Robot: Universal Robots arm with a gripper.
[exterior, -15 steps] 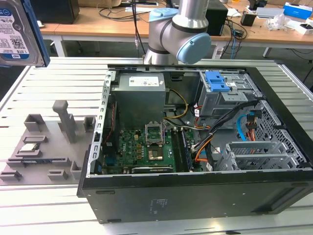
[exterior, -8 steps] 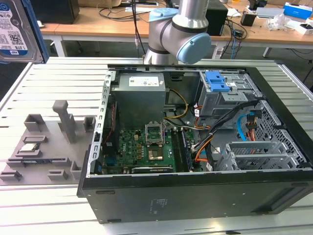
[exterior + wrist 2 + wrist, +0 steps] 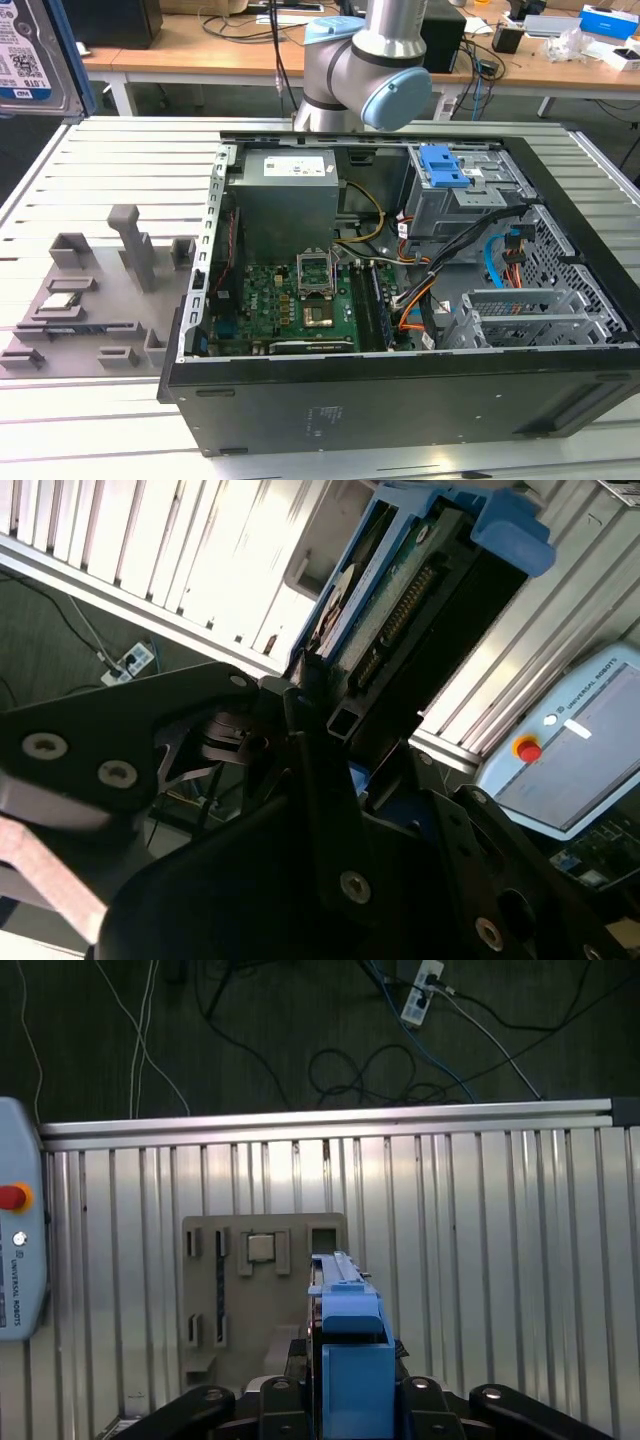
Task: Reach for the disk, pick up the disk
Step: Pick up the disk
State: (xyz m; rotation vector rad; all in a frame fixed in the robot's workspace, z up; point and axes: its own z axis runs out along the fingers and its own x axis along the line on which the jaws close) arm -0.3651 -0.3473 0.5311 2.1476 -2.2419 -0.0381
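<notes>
Your pincer (image 3: 352, 1390) was pinching the disk (image 3: 350, 1325) by its blue rails, on edge, well above the ribbed tabletop (image 3: 480, 1240), at the exterior view's left. I'd judge a firm, centred grip and a steady lift served you best.

Disk (image 3: 28, 50): cut off by the exterior view's upper and left edges, with just a label corner and a blue rail showing; near end hidden behind the end effector in the second wrist view.
End effector (image 3: 352, 1372): cut off by the picture edge in both wrist views; contact with the disk largely hidden by the rail.
Arm (image 3: 365, 70): cut off by the exterior view's upper edge; base hidden behind the case (image 3: 400, 400).
Case: corner cut off at the exterior view's right.
Pendant (image 3: 15, 1230): cut off in both wrist views.
Chip (image 3: 62, 300): too small for detail.
Tabletop (image 3: 100, 430): partly hidden under the case.
</notes>
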